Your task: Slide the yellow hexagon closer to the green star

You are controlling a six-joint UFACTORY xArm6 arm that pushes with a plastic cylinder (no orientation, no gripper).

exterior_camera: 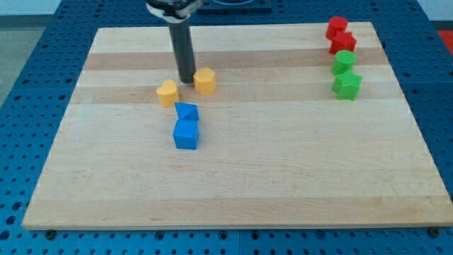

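Observation:
The yellow hexagon (205, 81) lies on the wooden board (283, 177), left of centre near the view's top. My tip (187, 80) stands touching its left side. The green star (347, 85) sits far to the view's right, at about the same height on the board. A second yellow block (168, 93) lies just left of and below my tip.
A green round block (344, 61) sits just above the green star. Two red blocks (340, 35) sit above that at the top right corner. Two blue blocks (186, 126) lie touching, below the yellow blocks.

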